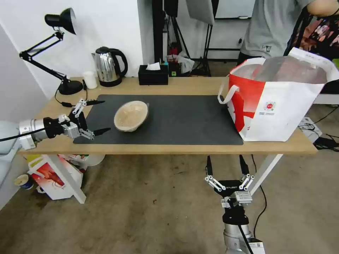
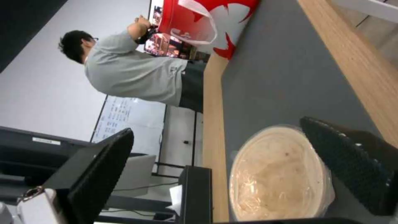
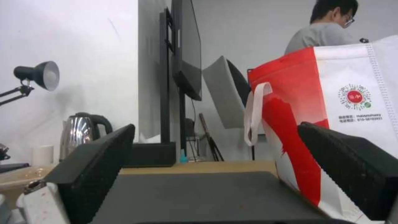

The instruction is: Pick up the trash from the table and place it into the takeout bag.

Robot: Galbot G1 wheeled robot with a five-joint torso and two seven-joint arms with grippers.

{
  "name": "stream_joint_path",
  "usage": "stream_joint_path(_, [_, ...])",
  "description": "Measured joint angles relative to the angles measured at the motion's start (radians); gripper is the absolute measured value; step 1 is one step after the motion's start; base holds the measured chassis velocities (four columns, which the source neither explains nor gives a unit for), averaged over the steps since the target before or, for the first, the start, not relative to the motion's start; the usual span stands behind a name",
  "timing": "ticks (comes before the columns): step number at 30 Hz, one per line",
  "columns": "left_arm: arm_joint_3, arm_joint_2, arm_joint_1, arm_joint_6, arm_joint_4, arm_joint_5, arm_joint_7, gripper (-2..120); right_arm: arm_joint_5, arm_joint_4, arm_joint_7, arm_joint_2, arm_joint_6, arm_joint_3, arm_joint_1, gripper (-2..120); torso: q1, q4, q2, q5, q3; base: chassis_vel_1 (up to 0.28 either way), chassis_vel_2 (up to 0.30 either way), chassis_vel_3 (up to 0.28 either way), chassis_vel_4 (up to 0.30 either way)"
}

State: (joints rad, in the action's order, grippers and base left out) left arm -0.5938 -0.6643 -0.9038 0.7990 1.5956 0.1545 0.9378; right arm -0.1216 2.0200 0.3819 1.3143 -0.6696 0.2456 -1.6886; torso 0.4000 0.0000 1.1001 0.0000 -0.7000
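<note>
A beige shallow paper bowl (image 1: 131,115), one piece of the trash, rests on the left part of the dark grey mat (image 1: 183,120) on the table (image 1: 197,85). In the left wrist view the bowl (image 2: 278,174) lies just ahead of my fingers. My left gripper (image 1: 98,117) is open at the mat's left edge, a short way left of the bowl, not touching it. The takeout bag (image 1: 279,102) stands open on the table's right end, and its red and white side (image 3: 331,124) fills much of the right wrist view. My right gripper (image 1: 226,165) is held open in front of the table's front edge, higher than the table top, holding nothing.
Along the back edge stand a black desk lamp (image 1: 60,53), a small white cup (image 1: 90,79), a steel kettle (image 1: 108,66) and a black tissue box (image 1: 153,74). A person in a grey shirt (image 1: 272,28) stands behind the bag. Boxes and a cup sit on the floor at the left (image 1: 49,176).
</note>
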Motion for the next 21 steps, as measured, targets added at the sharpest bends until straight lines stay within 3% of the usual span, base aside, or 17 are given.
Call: stream_joint_path(21, [0.049,-0.039,0.054,0.0,-0.035,-0.054,0.017,100,0.0,0.0,0.0,0.0,0.0,0.0,0.0,100,0.0,0.0,0.0,0.0,0.0,0.0,0.0,0.0,0.0])
